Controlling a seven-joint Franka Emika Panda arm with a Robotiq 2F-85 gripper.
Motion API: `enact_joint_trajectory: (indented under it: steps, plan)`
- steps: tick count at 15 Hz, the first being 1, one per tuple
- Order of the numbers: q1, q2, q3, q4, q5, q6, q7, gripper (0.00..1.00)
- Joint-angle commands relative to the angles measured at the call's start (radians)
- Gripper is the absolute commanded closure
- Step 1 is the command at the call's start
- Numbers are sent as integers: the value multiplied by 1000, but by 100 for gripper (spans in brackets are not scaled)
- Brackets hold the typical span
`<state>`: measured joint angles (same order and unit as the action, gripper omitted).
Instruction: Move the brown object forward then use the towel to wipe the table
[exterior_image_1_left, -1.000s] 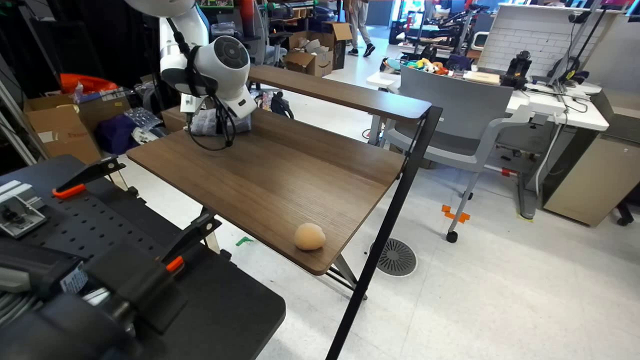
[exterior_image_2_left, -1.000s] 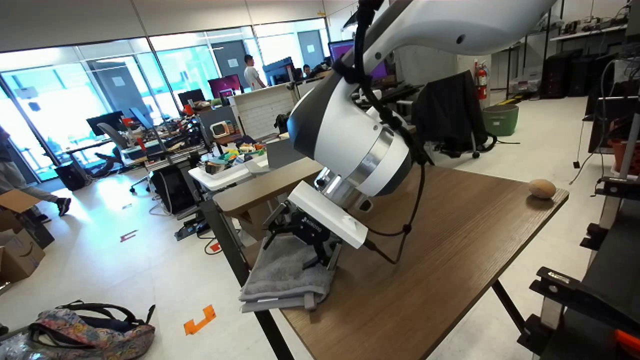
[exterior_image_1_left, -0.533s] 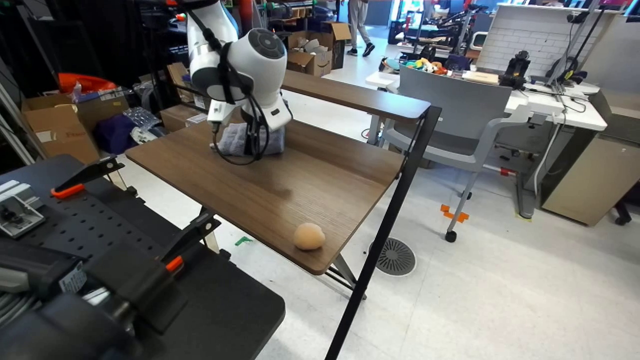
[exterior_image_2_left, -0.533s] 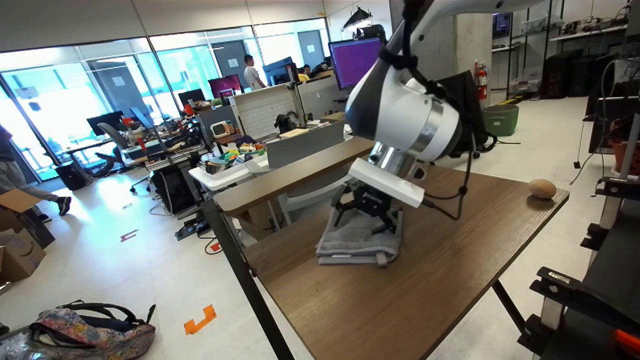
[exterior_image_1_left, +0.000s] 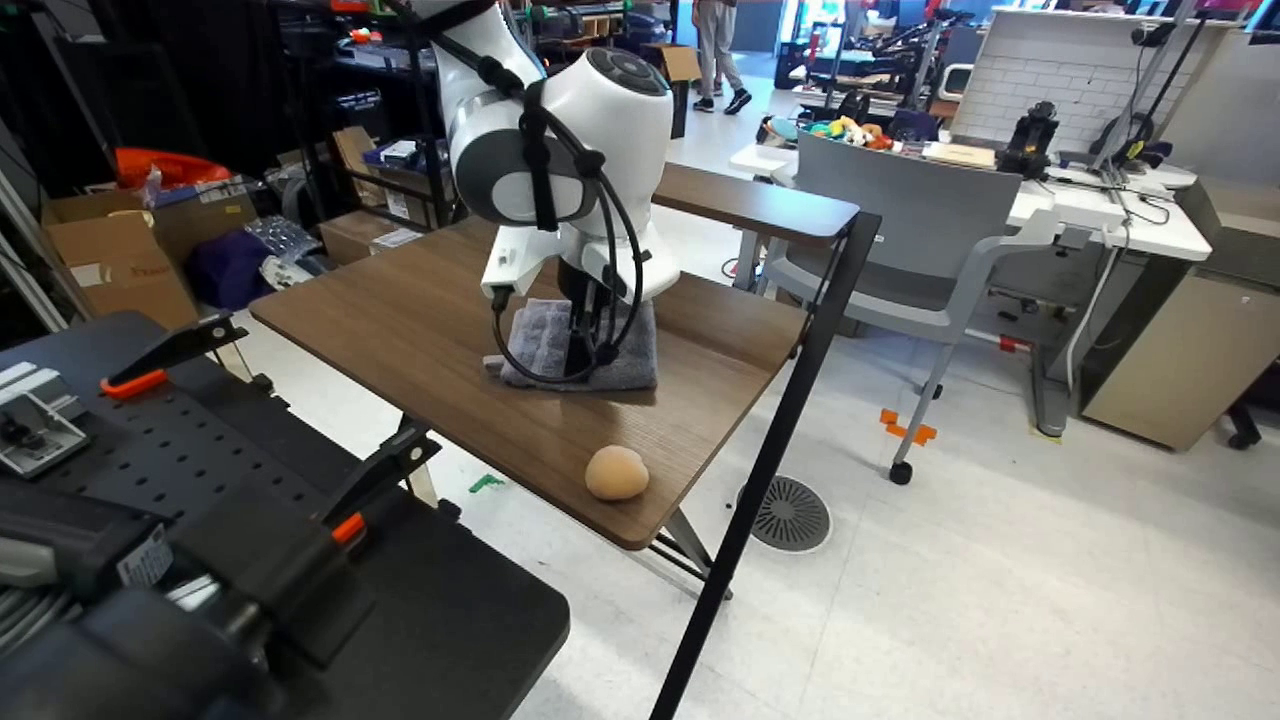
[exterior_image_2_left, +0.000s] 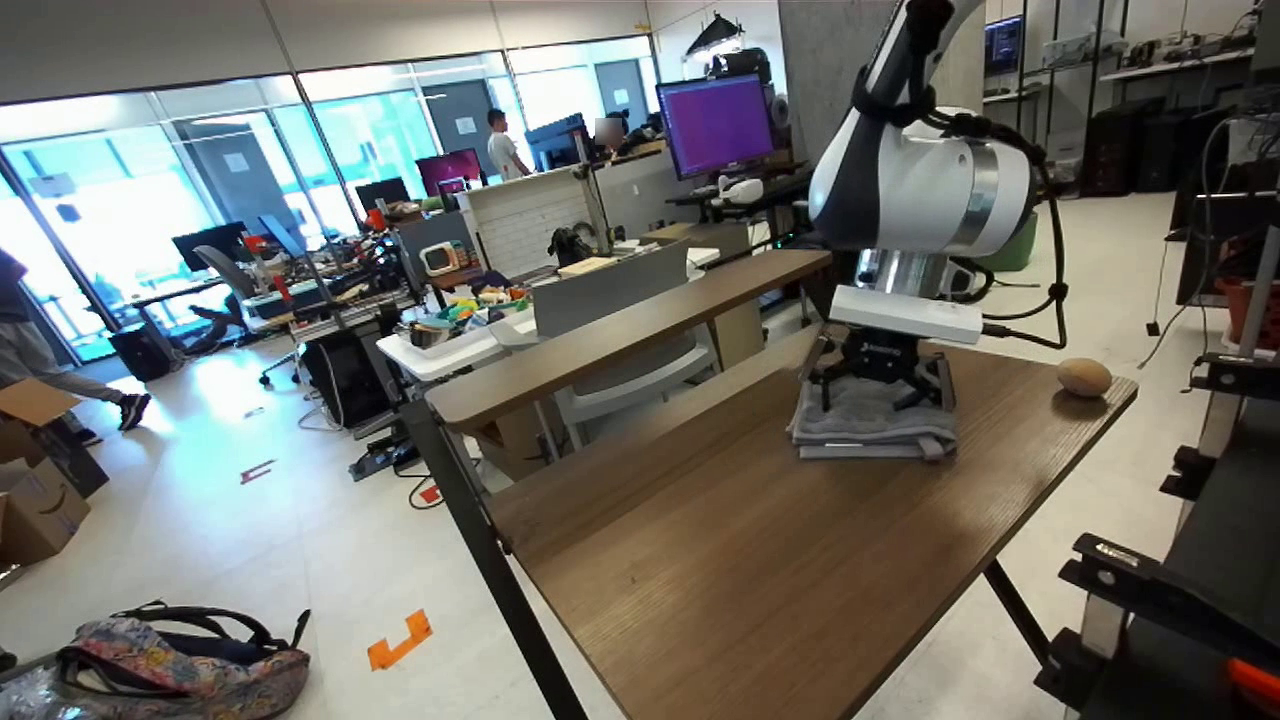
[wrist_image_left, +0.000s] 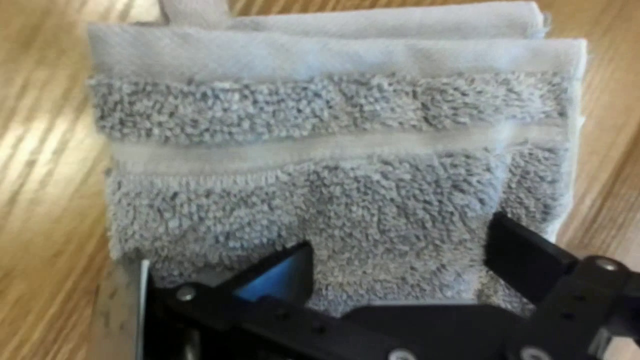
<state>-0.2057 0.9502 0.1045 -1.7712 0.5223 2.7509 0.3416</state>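
Note:
The towel (wrist_image_left: 350, 195), grey and folded flat, lies on the brown wood-grain table (exterior_image_2_left: 750, 560). My gripper (exterior_image_2_left: 878, 388) stands over it, pointing down, with its fingers (wrist_image_left: 525, 260) spread wide apart on top of the cloth. No cloth is pinched between them in the wrist view; the tips look to be in contact with the towel's upper face. The brown object (exterior_image_1_left: 617, 473), a small tan ball-like lump, sits by itself near a corner of the table, apart from both towel and gripper in both exterior views.
A raised wooden shelf (exterior_image_2_left: 560, 365) runs along one long side of the table. A slanted black leg (exterior_image_1_left: 770, 460) rises at its end. A black bench (exterior_image_1_left: 450, 600) with clamps stands alongside, and a grey chair (exterior_image_1_left: 900, 220) is beyond the shelf.
The arm has slid across the table with the towel moving under the gripper, closer to the brown object's end. Its jaws have stayed wide, and the brown object has not moved.

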Motion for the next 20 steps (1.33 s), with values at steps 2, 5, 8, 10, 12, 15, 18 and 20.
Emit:
enact_joint_trajectory:
  steps: [2,5,8,10,12,15,18,20]
  plan:
    - [95,-11,-53,-86,-69,-81,1,0]
    - [114,-42,-4,-151,-73,-110,-46,0]
    - [138,-77,37,-225,-68,-149,-87,0]
    - [158,-92,64,-266,-70,-173,-119,0]
    - [161,-106,110,-302,-61,-183,-177,0]
    - [146,-67,190,-285,-14,-103,-267,0]
    - [134,1,189,-187,-1,-37,-286,0]
    - [115,47,164,-113,11,8,-281,0]
